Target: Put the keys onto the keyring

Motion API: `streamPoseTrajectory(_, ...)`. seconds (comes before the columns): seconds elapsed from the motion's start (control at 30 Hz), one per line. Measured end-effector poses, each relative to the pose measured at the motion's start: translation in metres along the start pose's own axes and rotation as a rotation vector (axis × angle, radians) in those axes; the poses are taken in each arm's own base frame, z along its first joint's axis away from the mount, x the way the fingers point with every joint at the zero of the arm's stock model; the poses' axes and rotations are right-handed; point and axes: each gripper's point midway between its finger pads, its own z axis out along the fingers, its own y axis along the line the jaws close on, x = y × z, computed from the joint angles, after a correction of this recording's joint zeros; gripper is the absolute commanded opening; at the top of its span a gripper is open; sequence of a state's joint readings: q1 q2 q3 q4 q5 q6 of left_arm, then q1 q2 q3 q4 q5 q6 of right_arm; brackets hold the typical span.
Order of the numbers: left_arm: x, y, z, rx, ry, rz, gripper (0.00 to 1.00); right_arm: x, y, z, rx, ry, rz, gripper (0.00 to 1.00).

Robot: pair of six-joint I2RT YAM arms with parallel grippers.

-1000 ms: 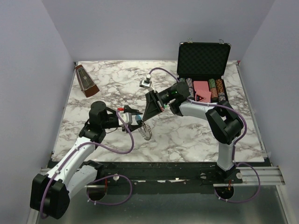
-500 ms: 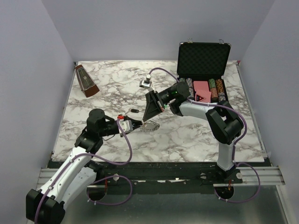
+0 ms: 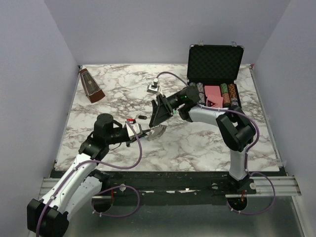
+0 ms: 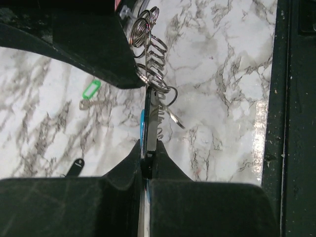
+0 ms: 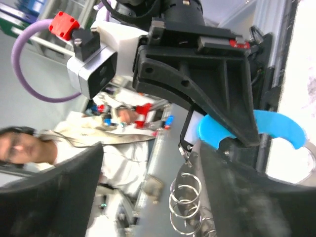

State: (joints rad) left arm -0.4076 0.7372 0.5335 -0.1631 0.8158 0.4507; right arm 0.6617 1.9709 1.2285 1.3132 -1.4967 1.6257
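From above, we see the left hand (image 3: 144,132) out over the middle of the desk (image 3: 207,143), closed on the keyring (image 3: 159,131), which juts from its fingertips toward the right hand (image 3: 155,122). The right hand hangs just above and beside the ring, and from here we cannot tell its state. A black key (image 3: 140,117) lies loose on the desk just behind both hands.

In the left wrist view, the left hand (image 4: 145,118) pinches the keyring (image 4: 150,49) edge-on between its two fingers. A sliver of light blue shows at the pinch, and the coil of wire loops fans out past the upper finger. A green key (image 4: 91,91) and the black key (image 4: 75,167) lie on the marble off to one side, apart from the ring and not threaded.

In the right wrist view, the right hand (image 5: 153,197) has its fingers (image 5: 54,197) spread wide, with nothing gripped. Past them the left hand (image 5: 197,84) presents the keyring (image 5: 276,126), blue curve outward, loops dangling.

We judge the ring to be held ready with no key fetched. Next, the right hand needs to drop to a key, take it by its plastic head and line it up finely with a loop while the left hand stays steady
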Motion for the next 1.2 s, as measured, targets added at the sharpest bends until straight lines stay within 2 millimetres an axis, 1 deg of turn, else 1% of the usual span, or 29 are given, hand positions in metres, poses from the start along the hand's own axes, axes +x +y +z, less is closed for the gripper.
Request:
streamPoseTrajectory(0.07,0.010,0.001,-0.001,-0.014,0.038,-0.043,0.00,-0.004,-0.001,-0.005,0.006,-0.011,0.011,1.00)
streamPoseTrajectory(0.17,0.017,0.005,-0.005,-0.061,0.073,-0.076,0.00,-0.010,-0.003,-0.015,0.018,-0.034,0.022,1.00)
streamPoseTrajectory(0.3,0.020,0.020,-0.015,-0.190,0.095,-0.117,0.00,-0.024,-0.004,-0.041,0.050,-0.095,0.025,1.00)
streamPoseTrajectory(0.37,0.024,0.034,-0.023,-0.288,0.113,-0.173,0.00,-0.028,-0.006,-0.053,0.064,-0.122,0.031,1.00)
streamPoseTrajectory(0.43,0.033,0.053,-0.034,-0.401,0.141,-0.277,0.00,-0.031,-0.007,-0.062,0.075,-0.142,0.037,1.00)
streamPoseTrajectory(0.5,0.040,0.072,-0.047,-0.496,0.154,-0.386,0.00,-0.032,-0.005,-0.063,0.076,-0.145,0.037,1.00)
streamPoseTrajectory(0.57,0.043,0.092,-0.062,-0.591,0.140,-0.510,0.00,-0.032,0.001,-0.060,0.072,-0.138,0.029,1.00)
streamPoseTrajectory(0.67,0.051,0.116,-0.085,-0.708,0.086,-0.677,0.00,-0.032,0.021,-0.053,0.064,-0.124,-0.001,1.00)
streamPoseTrajectory(0.73,0.061,0.127,-0.100,-0.786,0.056,-0.793,0.00,-0.035,0.040,-0.048,0.056,-0.112,-0.039,1.00)
streamPoseTrajectory(0.77,0.065,0.130,-0.104,-0.809,0.047,-0.835,0.00,-0.038,0.049,-0.045,0.052,-0.105,-0.062,1.00)
streamPoseTrajectory(0.8,0.073,0.134,-0.109,-0.842,0.039,-0.907,0.00,-0.040,0.056,-0.043,0.048,-0.100,-0.080,1.00)
streamPoseTrajectory(0.87,0.086,0.138,-0.113,-0.877,0.037,-1.002,0.00,-0.046,0.071,-0.036,0.038,-0.085,-0.122,1.00)
streamPoseTrajectory(1.03,0.121,0.141,-0.119,-0.931,0.053,-1.218,0.00,-0.055,0.096,-0.025,0.018,-0.057,-0.167,1.00)
streamPoseTrajectory(1.13,0.129,0.142,-0.122,-0.952,0.050,-1.275,0.00,-0.067,0.123,-0.015,-0.001,-0.035,-0.245,1.00)
streamPoseTrajectory(1.2,0.129,0.143,-0.123,-0.956,0.047,-1.279,0.00,-0.075,0.150,-0.008,-0.016,-0.018,-0.320,1.00)
